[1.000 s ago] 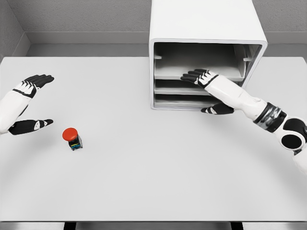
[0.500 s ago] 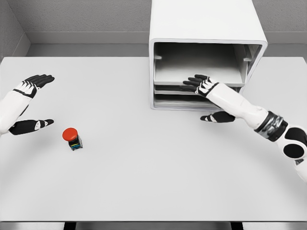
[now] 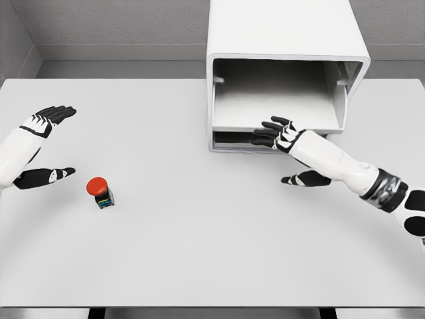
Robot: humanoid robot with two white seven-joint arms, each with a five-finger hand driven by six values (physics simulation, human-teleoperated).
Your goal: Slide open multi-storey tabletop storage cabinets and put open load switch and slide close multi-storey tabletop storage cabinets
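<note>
Standing upright, switch (image 3: pixel 100 193) red-cap up

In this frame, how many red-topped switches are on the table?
1: the switch stands on the table near the left hand. None is visible in the cabinet; its lower slot is dark.

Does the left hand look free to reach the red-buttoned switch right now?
Probably yes. The left hand is open and holds nothing, and the switch stands close by on bare table with nothing between them.
</note>
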